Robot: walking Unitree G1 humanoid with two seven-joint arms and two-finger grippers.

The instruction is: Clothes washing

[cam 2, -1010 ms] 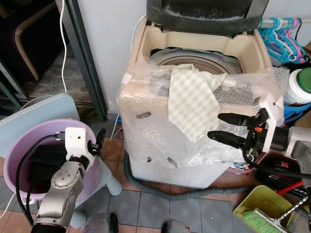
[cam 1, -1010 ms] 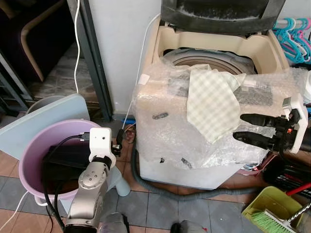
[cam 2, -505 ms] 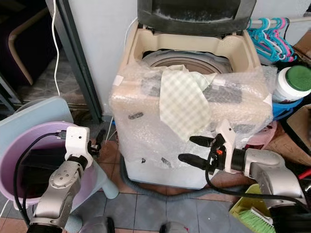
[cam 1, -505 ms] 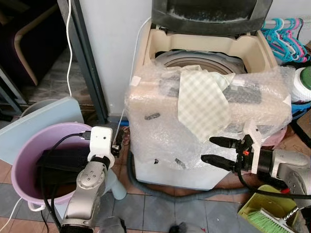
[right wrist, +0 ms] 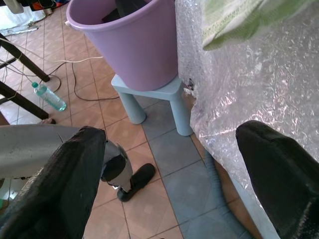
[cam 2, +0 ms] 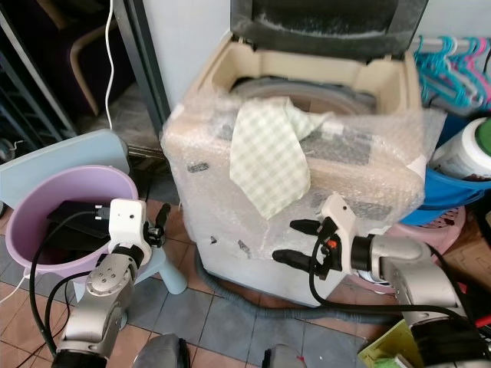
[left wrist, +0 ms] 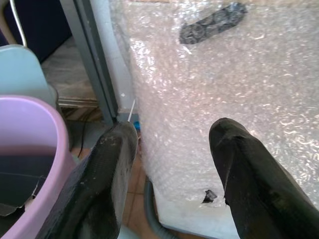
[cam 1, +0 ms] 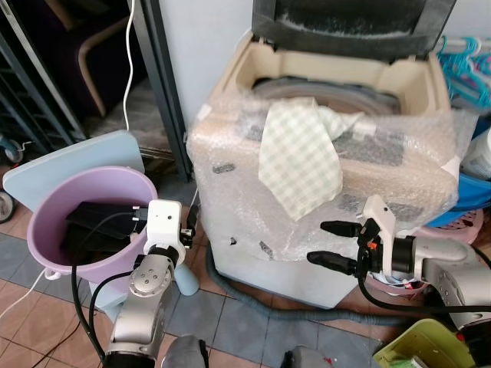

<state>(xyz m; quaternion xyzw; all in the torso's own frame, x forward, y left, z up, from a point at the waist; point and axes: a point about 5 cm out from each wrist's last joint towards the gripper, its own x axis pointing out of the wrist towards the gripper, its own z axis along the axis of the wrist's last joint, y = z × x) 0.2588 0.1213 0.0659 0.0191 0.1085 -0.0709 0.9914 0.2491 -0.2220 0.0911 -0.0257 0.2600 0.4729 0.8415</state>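
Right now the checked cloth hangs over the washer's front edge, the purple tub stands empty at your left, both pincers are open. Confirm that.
Not quite: the purple tub is not empty; the left eye view shows dark items inside it. The checked cloth does hang over the washer front, and the left pincer and right pincer are open.

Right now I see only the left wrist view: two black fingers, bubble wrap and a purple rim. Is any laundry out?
Observer: Yes. A green checked cloth hangs over the front edge of the bubble-wrapped washing machine, its upper end at the open tub.
Reviewer: Is the lid up?
Observer: Yes, the dark lid stands raised behind the tub.
Reviewer: Where is the right pincer?
Observer: The right pincer is open, in front of the machine, below the cloth's hanging tip and holding nothing.
Reviewer: What is in the purple bucket?
Observer: The purple bucket on its pale blue stool holds something dark; I cannot tell what. The left pincer is open beside it.
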